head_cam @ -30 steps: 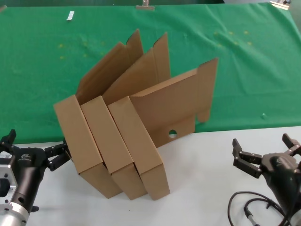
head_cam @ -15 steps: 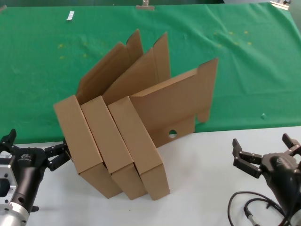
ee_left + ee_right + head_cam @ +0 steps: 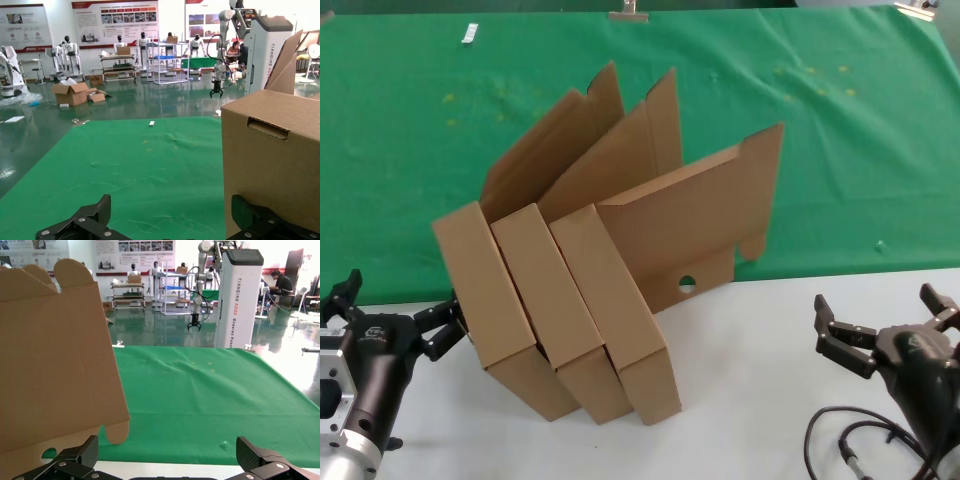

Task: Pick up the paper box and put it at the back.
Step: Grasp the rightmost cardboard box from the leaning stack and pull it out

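Paper box (image 3: 485,300), the leftmost of three alike, stands on edge at the front of the worktop (image 3: 760,390), straddling the line where the white surface meets the green cloth of the back (image 3: 850,150). Its lid leans open and rearward over the cloth. The second box (image 3: 555,305) presses against its right face, and the third box (image 3: 620,310) rests against that one, so all three tilt together as a leaning pack.

Our left pincer (image 3: 390,315) sits just beside the outer face of the paper box with its jaws spread and nothing between them; in the left wrist view one finger (image 3: 260,220) already lies low against the cardboard wall while the other finger (image 3: 87,225) stands well apart over the green. Our right pincer (image 3: 880,320) waits released near the right front of the worktop, well apart from the boxes.

We judge the step in hand to be the approach for the grasp. To do it well, we should bring the jaws around the box's narrow body so both pads meet flat cardboard, not the loose lid or a side tab. Because the neighbours lean on it, we should lift gently and draw it away from them to the left, lest the pack topple. Then we carry it rearward and set it flat on the cloth.
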`<action>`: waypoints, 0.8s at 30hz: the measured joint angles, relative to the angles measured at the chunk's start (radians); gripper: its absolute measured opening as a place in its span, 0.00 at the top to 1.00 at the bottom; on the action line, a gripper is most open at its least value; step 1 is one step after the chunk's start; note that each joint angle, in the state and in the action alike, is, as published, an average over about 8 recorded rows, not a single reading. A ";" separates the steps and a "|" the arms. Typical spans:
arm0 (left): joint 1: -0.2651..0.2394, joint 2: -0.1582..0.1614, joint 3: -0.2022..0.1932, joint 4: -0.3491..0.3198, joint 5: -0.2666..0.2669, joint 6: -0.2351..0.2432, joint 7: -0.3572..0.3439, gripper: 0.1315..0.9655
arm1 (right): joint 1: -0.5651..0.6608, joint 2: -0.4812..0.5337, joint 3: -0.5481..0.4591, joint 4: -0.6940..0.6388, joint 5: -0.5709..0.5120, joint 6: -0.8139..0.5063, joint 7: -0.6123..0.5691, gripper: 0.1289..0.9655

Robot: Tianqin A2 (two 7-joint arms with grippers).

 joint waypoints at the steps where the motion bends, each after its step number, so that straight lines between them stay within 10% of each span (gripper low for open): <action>1: 0.000 0.000 0.000 0.000 0.000 0.000 0.000 0.09 | 0.000 0.000 0.000 0.000 0.000 0.000 0.000 0.00; 24: 0.000 0.000 0.000 0.000 0.000 0.000 0.000 0.58 | 0.000 0.000 0.000 0.000 0.000 0.000 0.000 0.00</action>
